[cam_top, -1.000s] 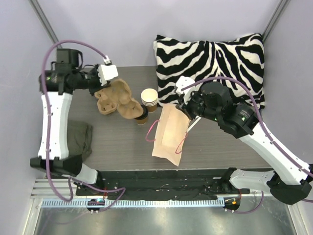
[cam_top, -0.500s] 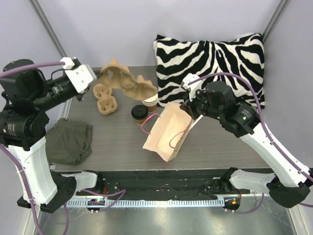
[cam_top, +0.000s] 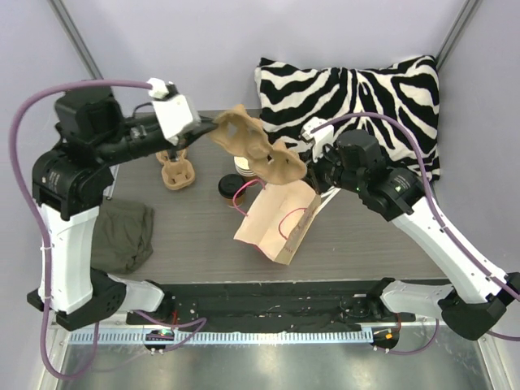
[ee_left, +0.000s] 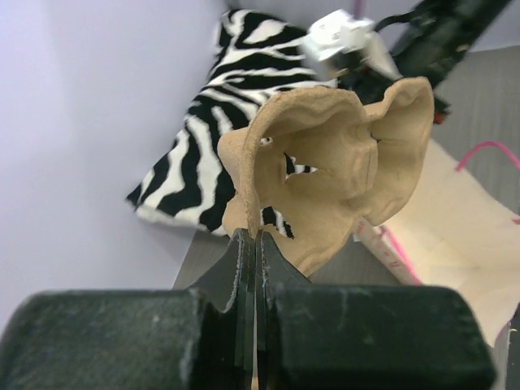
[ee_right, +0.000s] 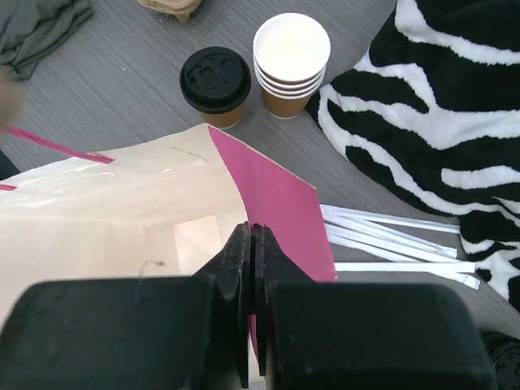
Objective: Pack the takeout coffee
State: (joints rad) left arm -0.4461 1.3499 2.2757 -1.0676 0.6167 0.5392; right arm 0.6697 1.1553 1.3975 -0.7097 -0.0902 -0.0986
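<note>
kraft-brown cups are what this is all about, and from where i stand none of them is packed. the stack of paper cups (ee_right: 291, 61) sits on the worktop (cam_top: 187, 244) just beside the zebra pillow (cam_top: 349, 97). the lidded cup (ee_right: 215, 81) stands right next to it. both are outside the paper bag (cam_top: 272, 227), near its mouth.

the right gripper (ee_right: 252, 236) is pinched tight on the bag's upper edge, holding it up so the mouth stands open; what i can see of the inside looks empty. the left gripper (ee_left: 253, 244) is clamped flat on a rim of the moulded-pulp carrier (cam_top: 258, 150) and holds it in the air, tilted, above the bag's opening. a second carrier (cam_top: 176, 171) rests on the worktop further left, with a grey-green cloth (cam_top: 122, 236) nearer the front.

i'd call it early going — the bag is open and the carrier looks headed in, but the cups have yet to be seated and packed.
</note>
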